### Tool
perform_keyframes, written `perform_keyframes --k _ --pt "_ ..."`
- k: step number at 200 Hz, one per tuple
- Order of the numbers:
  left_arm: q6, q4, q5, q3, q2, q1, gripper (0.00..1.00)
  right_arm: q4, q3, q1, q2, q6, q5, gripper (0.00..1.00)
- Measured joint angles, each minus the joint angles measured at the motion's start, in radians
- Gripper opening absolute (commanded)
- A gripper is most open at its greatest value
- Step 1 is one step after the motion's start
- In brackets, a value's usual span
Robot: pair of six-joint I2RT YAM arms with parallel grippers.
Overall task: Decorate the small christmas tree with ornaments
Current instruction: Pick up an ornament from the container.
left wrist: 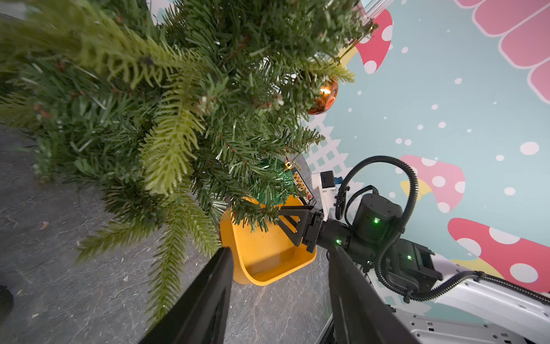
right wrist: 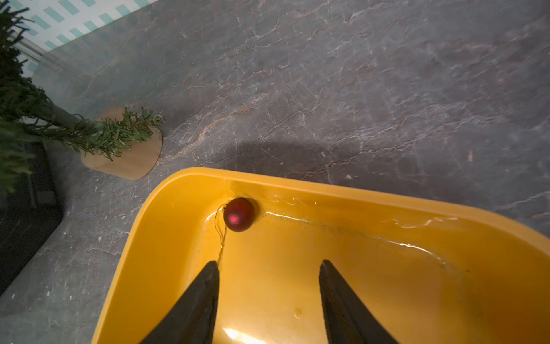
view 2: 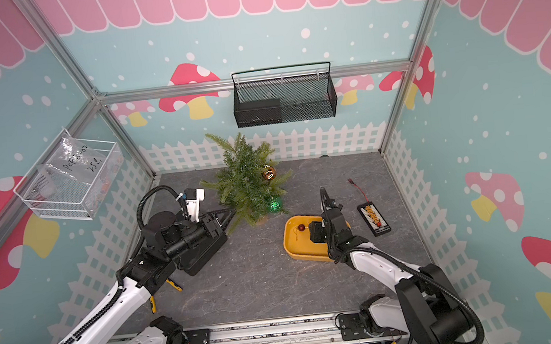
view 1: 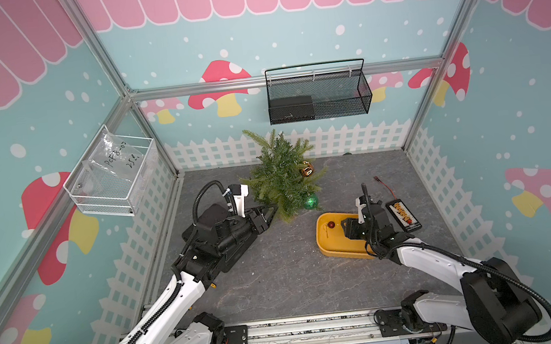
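While orange-gold ball (view 1: 307, 169) and green ball (view 1: 311, 201) hung on the small christmas tree (view 1: 279, 176), red ball (right wrist: 239, 214) waited in the yellow tray (right wrist: 154, 238); left claw (left wrist: 279, 248), right claw (right wrist: 269, 262) both gaped empty.

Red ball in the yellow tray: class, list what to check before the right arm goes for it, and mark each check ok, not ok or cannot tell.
1. Right fingers open and empty: ok.
2. Red ball lies free in the yellow tray, against its wall: ok.
3. Ball centred between the fingers: not ok; it lies ahead of the tips, nearer one finger.
4. Hanging thread clear of that finger: cannot tell.
5. Left fingers away from the tray, by the small christmas tree: ok.
6. Orange-gold ball and green ball already in the branches: ok.
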Motion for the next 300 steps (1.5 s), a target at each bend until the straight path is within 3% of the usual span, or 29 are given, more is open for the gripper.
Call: perform_keyframes --k 58,111,182,300 --pt "0.0 -0.011 -0.023 -0.002 0.0 -0.016 0.54 0.218 0.0 0.006 0.178 0.073 -0.062 0.58" --pt "0.008 -0.026 -0.035 -0.003 0.0 -0.016 0.54 0.301 0.012 0.018 0.285 0.103 -0.089 0.53" --pt "0.014 -0.028 -0.049 -0.003 -0.005 -0.016 0.54 0.365 0.042 0.025 0.356 0.124 -0.107 0.51" --pt "0.019 -0.036 -0.06 -0.003 -0.016 -0.016 0.54 0.393 0.042 0.031 0.411 0.135 -0.081 0.3"
